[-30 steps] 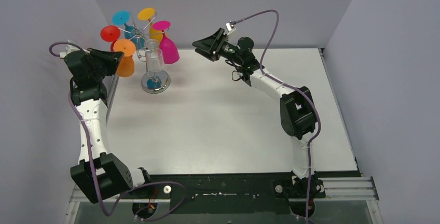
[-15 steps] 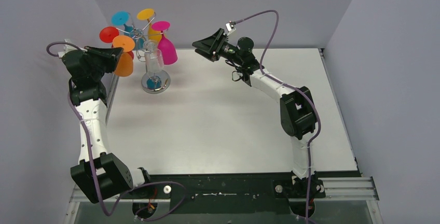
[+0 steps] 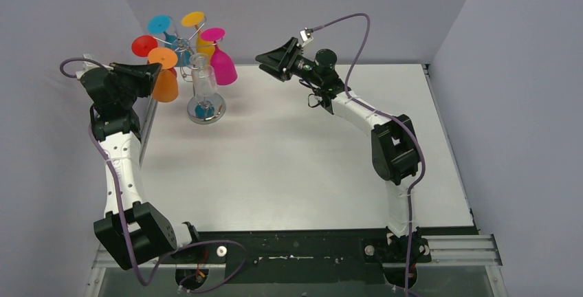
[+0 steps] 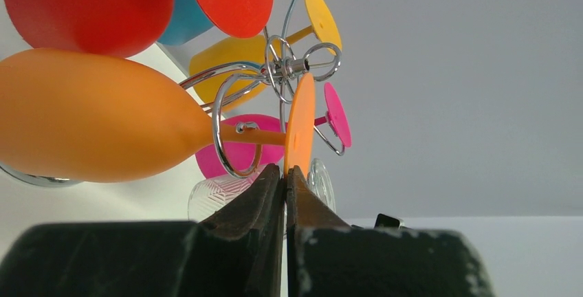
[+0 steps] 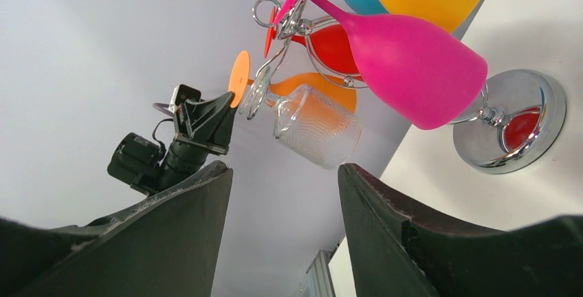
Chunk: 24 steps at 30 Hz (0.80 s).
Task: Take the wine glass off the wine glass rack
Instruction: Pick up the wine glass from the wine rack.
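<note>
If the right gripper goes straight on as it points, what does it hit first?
Likely the clear wine glass on the rack, though the pink glass beside it is close; depth unclear.

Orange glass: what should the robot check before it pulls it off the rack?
1. Left hand pinches the orange glass by its foot rim: ok.
2. Stem out of the rack loop: not ok, it sits inside.
3. Red glass apart from the orange one: cannot tell.
4. Right hand open, holding nothing: ok.
5. Grip strong enough: cannot tell.
</note>
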Tool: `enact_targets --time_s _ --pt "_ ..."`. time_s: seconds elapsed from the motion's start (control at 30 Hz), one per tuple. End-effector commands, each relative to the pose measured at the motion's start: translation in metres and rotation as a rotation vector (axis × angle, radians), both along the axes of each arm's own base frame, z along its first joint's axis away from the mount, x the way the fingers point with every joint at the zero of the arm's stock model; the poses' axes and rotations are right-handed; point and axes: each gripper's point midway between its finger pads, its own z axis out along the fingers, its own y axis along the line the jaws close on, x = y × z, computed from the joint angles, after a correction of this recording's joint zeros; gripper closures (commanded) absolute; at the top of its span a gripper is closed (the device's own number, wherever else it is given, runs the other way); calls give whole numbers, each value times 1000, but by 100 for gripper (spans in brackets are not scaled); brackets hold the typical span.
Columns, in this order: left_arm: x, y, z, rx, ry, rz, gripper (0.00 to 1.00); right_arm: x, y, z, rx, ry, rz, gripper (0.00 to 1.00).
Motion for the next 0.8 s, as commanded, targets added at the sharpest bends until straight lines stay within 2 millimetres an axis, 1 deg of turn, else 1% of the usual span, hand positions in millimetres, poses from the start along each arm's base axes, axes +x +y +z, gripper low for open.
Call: enact_targets --time_s 0.0,0.07,0.23,0.43,0.57,0.77 --pt "-7 7 17 55 -35 34 100 -16 -15 61 74 -136 -19 41" --pt "-10 7 16 59 -22 40 100 -15 -15 60 73 -134 -19 41" --pt "-15 6 24 68 -27 45 100 -14 -15 58 72 -130 -19 41" --pt "-19 10 28 69 -25 61 100 -12 -16 57 70 -127 -17 41" --pt "-20 15 34 72 -30 74 100 -11 -17 55 67 -125 -18 41" --pt "-16 21 38 69 -45 83 100 -10 -17 54 68 -124 -19 41"
